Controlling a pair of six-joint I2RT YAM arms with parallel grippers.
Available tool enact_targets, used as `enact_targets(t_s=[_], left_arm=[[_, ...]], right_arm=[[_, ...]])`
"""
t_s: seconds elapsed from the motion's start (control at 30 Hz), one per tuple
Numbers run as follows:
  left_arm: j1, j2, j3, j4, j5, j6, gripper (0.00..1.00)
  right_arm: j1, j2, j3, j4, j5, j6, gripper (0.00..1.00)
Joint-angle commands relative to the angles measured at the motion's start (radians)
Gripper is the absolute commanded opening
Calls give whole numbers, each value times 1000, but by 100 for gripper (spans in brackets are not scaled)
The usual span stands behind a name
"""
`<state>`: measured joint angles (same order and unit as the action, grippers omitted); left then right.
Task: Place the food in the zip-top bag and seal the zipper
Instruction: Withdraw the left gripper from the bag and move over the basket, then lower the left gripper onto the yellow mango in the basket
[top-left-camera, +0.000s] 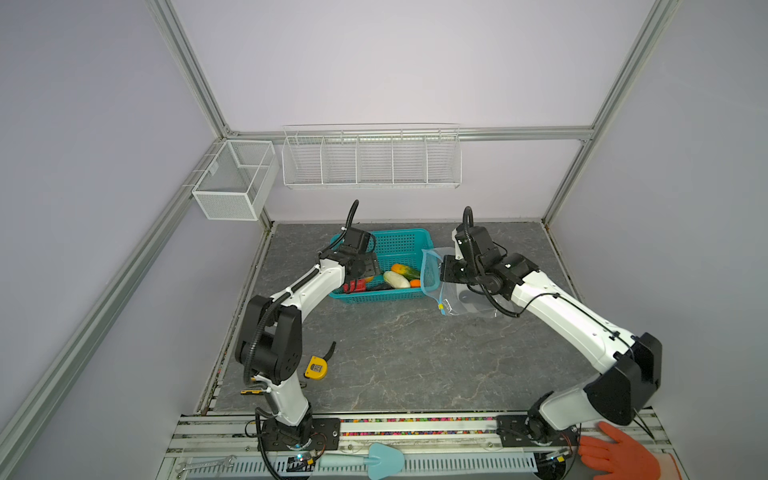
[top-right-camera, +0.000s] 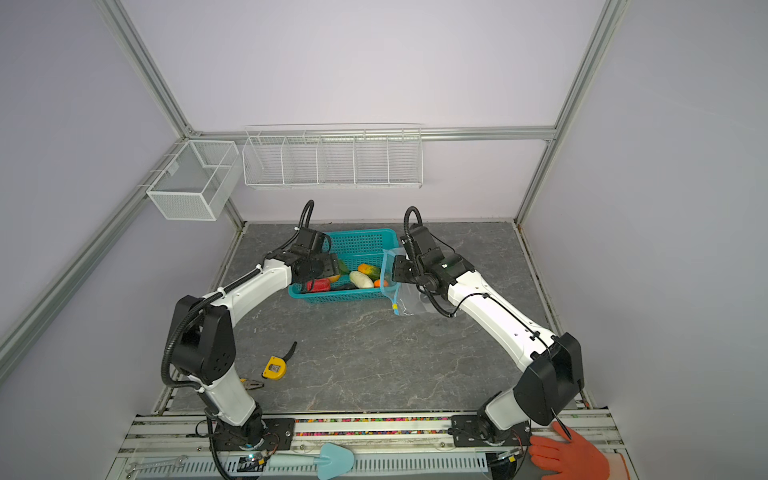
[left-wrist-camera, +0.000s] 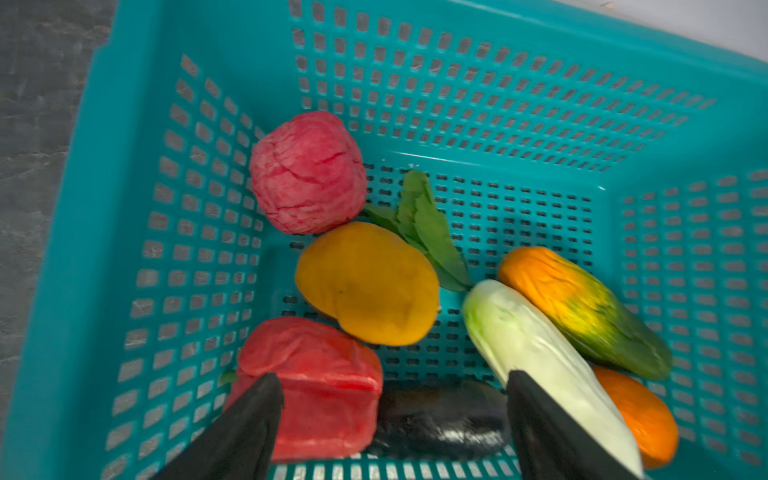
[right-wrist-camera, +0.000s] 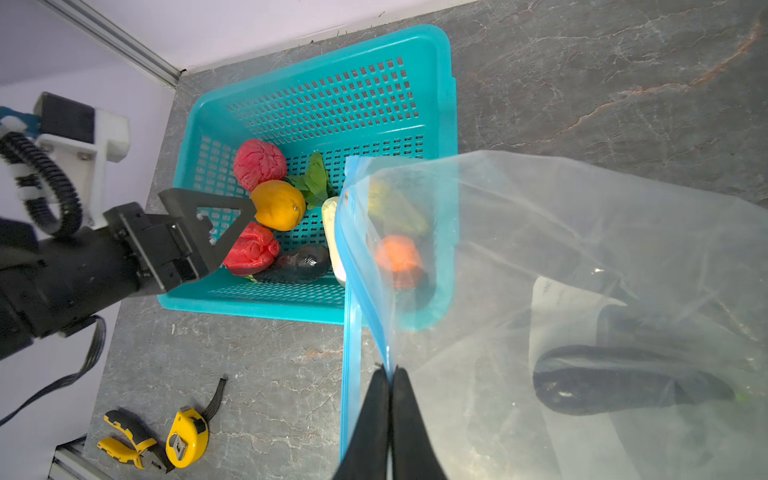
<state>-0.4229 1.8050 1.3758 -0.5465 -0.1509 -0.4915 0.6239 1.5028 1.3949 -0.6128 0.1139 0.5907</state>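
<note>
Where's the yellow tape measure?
In both top views the tape measure lies on the table at its front left, beside the left arm and the yellow pliers, well apart from the teal basket.

1. Pale lilac walls (top-left-camera: 395, 62) close the cell on three sides under soft, even light.
2. Silver aluminium frame posts (top-left-camera: 189, 66) run up the rear corners, joined by a horizontal rail (top-left-camera: 519, 134).
3. A white wire rack (top-left-camera: 371, 160) with five compartments hangs on the rear wall.
4. A white mesh box (top-left-camera: 235, 180) hangs on the left wall, near the rack.
5. The bench (top-left-camera: 415, 353) is dark grey, stone-patterned, with pale veins.
</note>
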Motion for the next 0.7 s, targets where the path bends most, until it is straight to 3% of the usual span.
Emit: enact_targets(t_s=[0.0,0.67], left_arm=[[10,63,82,-96,-54,14,88],[7,296,239,-138,-3,-19,87]], right_arm=[[1,19,-5,19,-28,-20,7],[-26,6,-52,59,-59,-18,6]])
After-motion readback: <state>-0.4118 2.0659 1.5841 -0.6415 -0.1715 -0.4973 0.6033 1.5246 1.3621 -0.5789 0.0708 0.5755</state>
